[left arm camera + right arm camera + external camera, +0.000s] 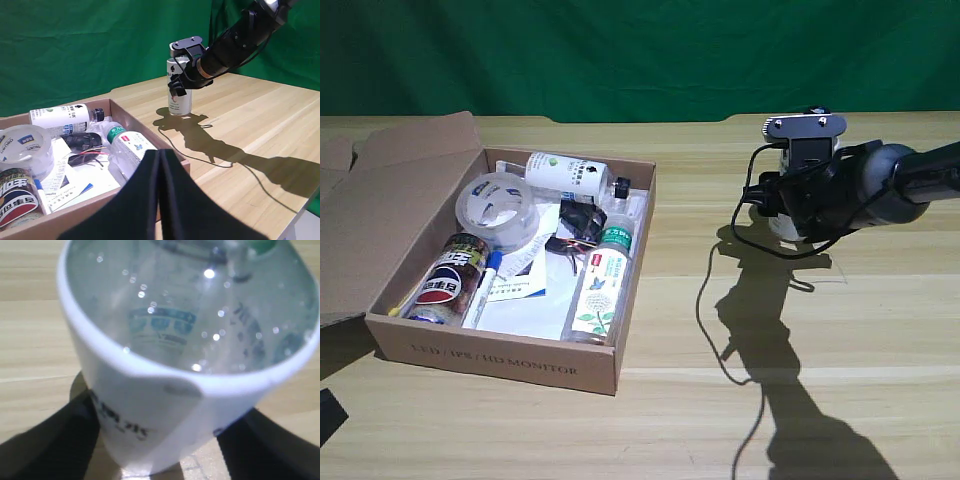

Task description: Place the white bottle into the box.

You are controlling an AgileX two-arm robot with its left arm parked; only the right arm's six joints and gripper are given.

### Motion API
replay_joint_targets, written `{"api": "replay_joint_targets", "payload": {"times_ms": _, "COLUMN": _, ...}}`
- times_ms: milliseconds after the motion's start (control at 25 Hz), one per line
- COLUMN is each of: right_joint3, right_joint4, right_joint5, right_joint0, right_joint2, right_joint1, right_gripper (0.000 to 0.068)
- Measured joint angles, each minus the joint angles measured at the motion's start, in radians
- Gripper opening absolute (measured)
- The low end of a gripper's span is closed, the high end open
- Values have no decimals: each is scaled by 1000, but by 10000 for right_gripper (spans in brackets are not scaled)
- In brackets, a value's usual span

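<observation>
Your claw [181, 85] sits clenched around the white bottle [179, 95], upright on the bench [820, 400]
You have open bench between bottle and the box [500, 360], which lies well apart toward the exterior view's left, already crowded, its near wall low. Bottle: stout white body, clear rounded shoulder, small dark print on its side

white bottle [180, 95]: stout white cylinder, clear rounded shoulder, small dark print on side. Upright on the wood tabletop, well apart from the box, at roughly 3 o'clock of it in the exterior view. Mostly hidden there. box [510, 362]: wide shallow brown cardboard, open top, big flap folded out at its 9 o'clock side, faint "MONITOR" print on front wall.
</observation>
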Motion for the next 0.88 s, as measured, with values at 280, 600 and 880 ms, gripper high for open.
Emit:
{"api": "replay_joint_targets", "payload": {"times_ms": 280, "right_joint3": 6, "right_joint4": -108, "right_joint5": -118, "right_joint0": 94, "right_joint2": 0, "right_joint1": -147, "right_gripper": 518}}
{"api": "replay_joint_targets", "payload": {"times_ms": 600, "right_joint3": -10, "right_joint4": -370, "right_joint5": -144, "right_joint0": 341, "right_joint2": 0, "right_joint1": -301, "right_gripper": 518}}
{"api": "replay_joint_targets", "payload": {"times_ms": 880, "right_joint3": -28, "right_joint4": -570, "right_joint5": -146, "right_joint0": 440, "right_joint2": 0, "right_joint1": -265, "right_gripper": 518}}
